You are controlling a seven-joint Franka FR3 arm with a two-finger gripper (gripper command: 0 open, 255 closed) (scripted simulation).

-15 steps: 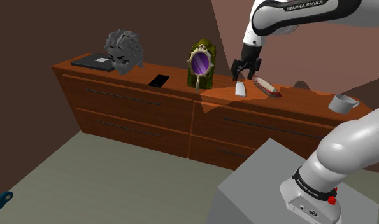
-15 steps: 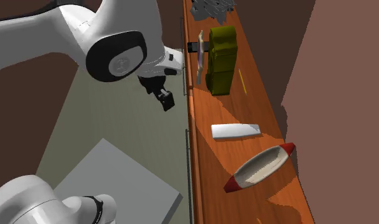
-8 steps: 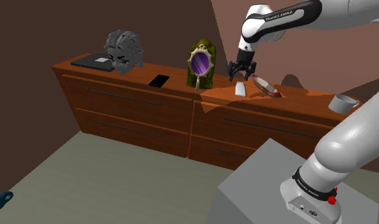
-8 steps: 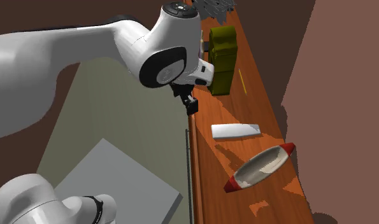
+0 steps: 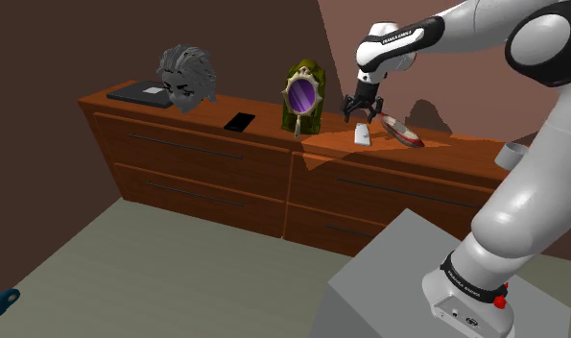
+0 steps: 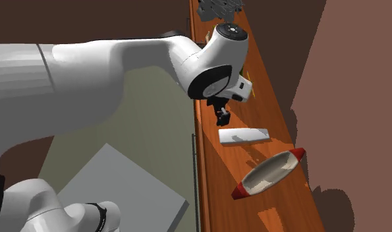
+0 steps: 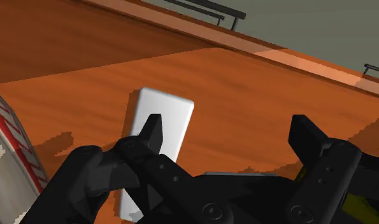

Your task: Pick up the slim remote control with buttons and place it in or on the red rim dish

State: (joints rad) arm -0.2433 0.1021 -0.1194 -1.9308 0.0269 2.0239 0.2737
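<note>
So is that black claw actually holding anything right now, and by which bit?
Nothing is held. The jaws stand open, apart from each other, just above the white remote, which lies flat on the dresser top.

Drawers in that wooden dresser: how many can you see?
4. In the shoulder view: upper left drawer, lower left drawer, upper right drawer, and lower right drawer, partly behind the grey stand, which may hide more.

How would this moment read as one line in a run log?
gripper above remote | jaws open, nothing held | remote flat on dresser | dish empty
</note>
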